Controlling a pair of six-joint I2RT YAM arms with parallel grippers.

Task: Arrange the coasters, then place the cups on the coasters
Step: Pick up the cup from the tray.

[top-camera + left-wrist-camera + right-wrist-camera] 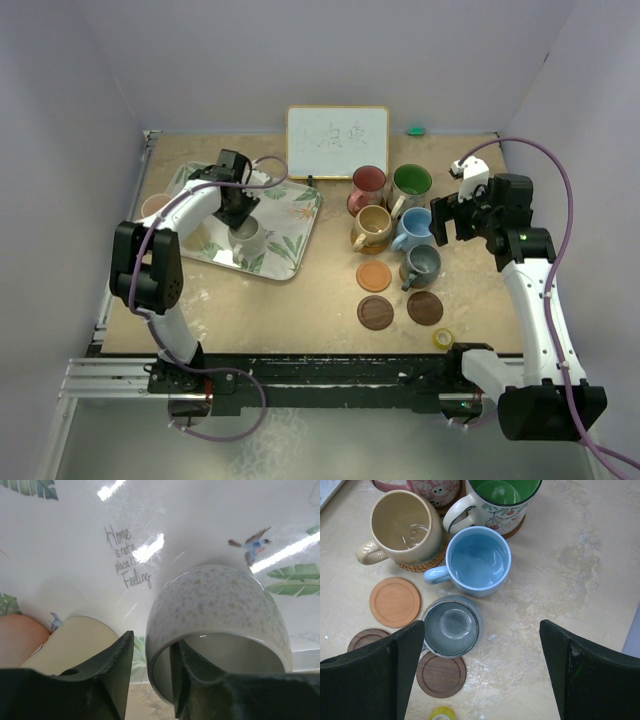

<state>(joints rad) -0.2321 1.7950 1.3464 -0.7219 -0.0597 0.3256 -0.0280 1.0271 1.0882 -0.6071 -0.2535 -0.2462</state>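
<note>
A white speckled cup (220, 605) stands on the leaf-patterned tray (290, 215). My left gripper (152, 665) straddles its rim, one finger inside and the other outside with a narrow gap to the wall. The same cup (248, 238) sits below my left gripper (238, 205) in the top view. Pink (368, 185), green (411, 185) and tan (373, 227) cups rest on coasters; the blue (414, 228) and grey (421, 263) cups hide what is under them. An orange coaster (374, 275) and two dark brown coasters (377, 312) (425, 307) lie bare. My right gripper (482, 650) hangs open beside the grey cup (451, 625).
A small whiteboard (337, 142) stands at the back. A yellow tape roll (443, 338) lies near the front edge. A pale yellow cup (75, 640) and a pinkish cup (15, 640) sit close to the left of my left fingers. Walls close in both sides.
</note>
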